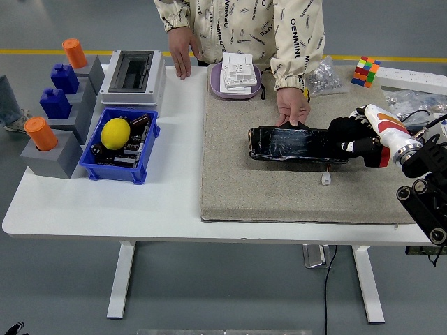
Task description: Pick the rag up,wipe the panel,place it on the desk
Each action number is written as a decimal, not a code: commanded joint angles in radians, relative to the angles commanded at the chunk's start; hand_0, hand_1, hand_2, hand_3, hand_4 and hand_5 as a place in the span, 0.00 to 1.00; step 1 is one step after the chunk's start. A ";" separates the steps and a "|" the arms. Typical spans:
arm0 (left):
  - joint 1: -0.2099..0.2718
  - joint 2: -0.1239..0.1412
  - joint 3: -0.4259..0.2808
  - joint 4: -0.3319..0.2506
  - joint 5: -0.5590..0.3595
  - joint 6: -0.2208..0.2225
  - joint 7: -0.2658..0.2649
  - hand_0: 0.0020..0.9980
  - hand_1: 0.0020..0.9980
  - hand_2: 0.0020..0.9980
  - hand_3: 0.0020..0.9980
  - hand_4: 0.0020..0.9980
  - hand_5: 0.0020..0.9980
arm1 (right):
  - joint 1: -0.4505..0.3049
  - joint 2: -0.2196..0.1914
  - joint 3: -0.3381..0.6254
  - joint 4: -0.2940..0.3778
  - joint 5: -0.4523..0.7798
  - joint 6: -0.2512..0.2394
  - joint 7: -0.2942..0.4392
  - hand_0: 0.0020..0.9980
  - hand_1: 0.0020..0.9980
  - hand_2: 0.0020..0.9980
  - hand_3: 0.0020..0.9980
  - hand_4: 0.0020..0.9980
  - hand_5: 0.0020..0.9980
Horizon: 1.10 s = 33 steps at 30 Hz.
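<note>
One glossy black panel (297, 144), long and flat, on the mat.
We see the right hand (360, 137) at its right end, curled over a dark rag (343, 130); a person's hand (291, 110) steadies it.

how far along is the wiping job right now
Picking up looks done: the right hand is curled at the right end of the black panel, though the rag itself is hard to make out against the dark glove. Wiping is in hand, with streaks showing on the panel, and a person's hand steadies its far edge on the mat. Setting the rag down on the desk is left.
</note>
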 joint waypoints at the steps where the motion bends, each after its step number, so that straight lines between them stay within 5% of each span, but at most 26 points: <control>1: 0.000 0.000 0.000 0.000 0.000 0.000 0.000 0.72 0.72 0.77 0.62 0.69 0.56 | 0.000 0.000 0.000 0.001 0.000 0.000 0.000 0.33 0.41 0.45 0.45 0.92 0.00; 13: 0.005 0.004 0.004 0.000 0.002 -0.001 0.000 0.72 0.72 0.77 0.62 0.69 0.56 | 0.018 0.034 -0.019 0.000 -0.003 -0.001 -0.002 0.33 0.41 0.45 0.45 0.93 0.00; 33: 0.002 0.010 0.021 0.000 -0.006 -0.001 0.001 0.72 0.72 0.77 0.62 0.69 0.56 | 0.052 0.154 -0.068 -0.009 -0.001 -0.003 0.003 0.33 0.41 0.45 0.45 0.93 0.00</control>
